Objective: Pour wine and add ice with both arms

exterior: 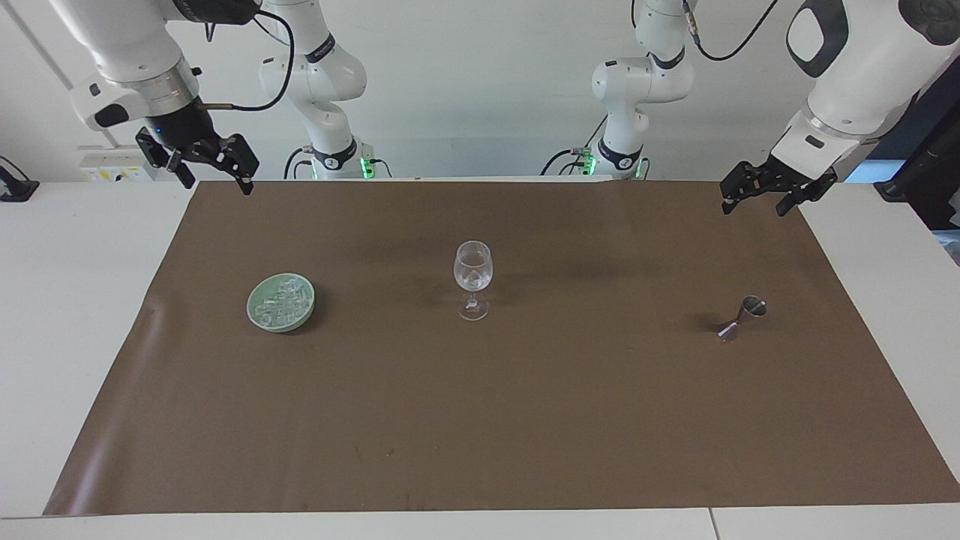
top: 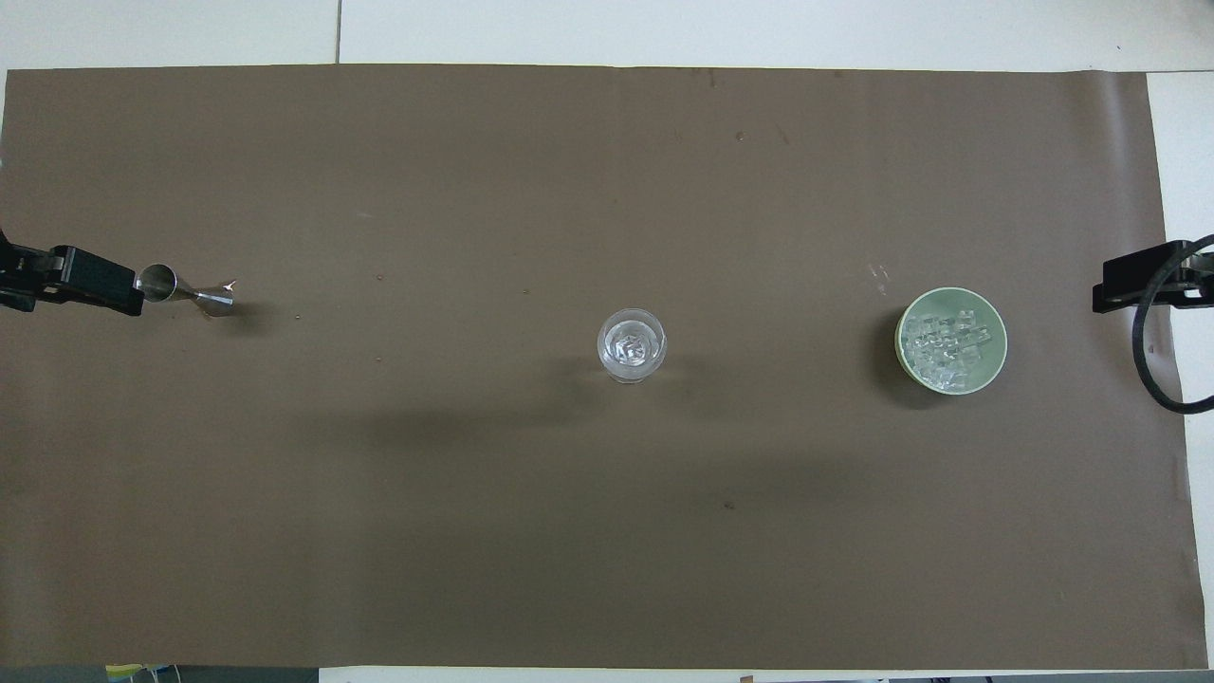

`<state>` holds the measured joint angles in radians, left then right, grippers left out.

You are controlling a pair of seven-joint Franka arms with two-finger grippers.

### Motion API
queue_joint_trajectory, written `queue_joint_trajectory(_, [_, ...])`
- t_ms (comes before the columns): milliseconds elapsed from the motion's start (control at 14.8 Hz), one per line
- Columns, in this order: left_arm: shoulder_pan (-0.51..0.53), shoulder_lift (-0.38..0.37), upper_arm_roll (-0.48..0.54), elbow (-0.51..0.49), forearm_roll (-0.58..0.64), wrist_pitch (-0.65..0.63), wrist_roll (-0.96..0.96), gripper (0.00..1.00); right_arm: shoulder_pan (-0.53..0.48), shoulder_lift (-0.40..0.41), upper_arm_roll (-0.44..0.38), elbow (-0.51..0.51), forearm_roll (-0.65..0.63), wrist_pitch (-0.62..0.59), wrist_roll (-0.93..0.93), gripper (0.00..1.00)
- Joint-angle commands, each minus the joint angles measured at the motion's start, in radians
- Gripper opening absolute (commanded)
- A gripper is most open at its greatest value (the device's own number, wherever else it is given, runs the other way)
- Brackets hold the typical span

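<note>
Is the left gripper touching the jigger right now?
Apart. The facing view shows the left gripper raised in the air, with bare brown mat between it and the jigger, which stands upright on the mat.

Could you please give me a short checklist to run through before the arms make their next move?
1. Wine glass upright mid-mat, ice cubes visible inside: ok.
2. Green bowl holds ice, toward the right arm's end: ok.
3. Jigger standing upright: ok.
4. Left gripper open, empty, raised above the mat's edge: ok.
5. Right gripper open, empty, raised above the mat's edge: ok.
6. Wine in glass: cannot tell.
</note>
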<state>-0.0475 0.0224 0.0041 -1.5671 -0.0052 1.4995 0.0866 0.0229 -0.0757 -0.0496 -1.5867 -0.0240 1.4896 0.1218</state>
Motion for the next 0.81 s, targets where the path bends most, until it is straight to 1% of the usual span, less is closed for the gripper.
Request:
queue_joint_trajectory(0, [-0.005,-0.033,0.005,-0.039,0.021,0.025,0.010,1.00,-0.017,-0.026,-0.010,-0.033,0.009,0.002,-0.033,1.00])
queue_joint_trajectory(339, [0.000,-0.033,0.005,-0.039,0.021,0.025,0.008,1.00,-0.017,-0.026,-0.027,-0.030,0.010,-0.009,-0.100,1.00])
queue_joint_trajectory(745, [0.000,-0.033,0.005,-0.039,0.021,0.025,0.008,1.00,-0.029,-0.032,-0.036,-0.090,0.009,0.017,-0.108,1.00])
